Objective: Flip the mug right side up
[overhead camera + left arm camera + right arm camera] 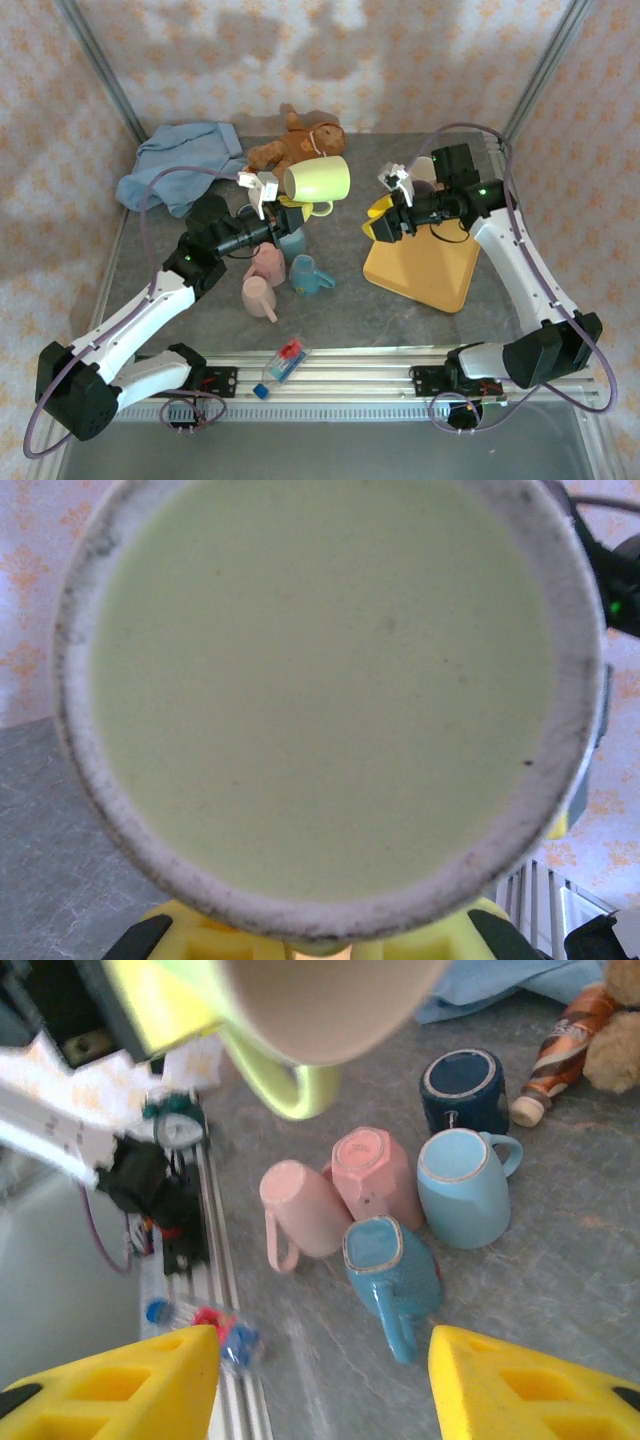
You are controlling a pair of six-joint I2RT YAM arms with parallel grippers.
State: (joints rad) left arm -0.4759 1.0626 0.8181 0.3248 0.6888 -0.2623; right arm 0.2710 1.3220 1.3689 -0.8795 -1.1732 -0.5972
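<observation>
Yellow-green mug [320, 180]: where have you got it?

Up off the counter [340, 310], over the middle and toward the far edge, just on the near side of the teddy bear [300, 142]. It lies on its side in the air. My left wrist camera looks straight at its flat base and the pale unglazed ring around it.

And what is gripping it?

My left hand [292, 205] is clamped down at the mug's handle, which hangs below the body. Its yellow fingers [200, 935] sit right under the body.

Can you see inside it?

No, I cannot tell whether anything is in it.

What about the right side?

My right hand [378, 222] has its fingers well apart with nothing between them. It hangs over the far left corner of the orange tray [425, 275].

Other cups?

Five are bunched together under the lifted one. The pale pink mug [300, 1210] and teal mug [390, 1260] stand upside down. The pink mug [370, 1175], light blue mug [465, 1185] and navy mug [460, 1090] all show me their bases, so what they hold is hidden.

Anything else?

A blue cloth [185, 165] lies at the far left corner, and a plastic bottle [283, 362] lies at the near edge.
</observation>
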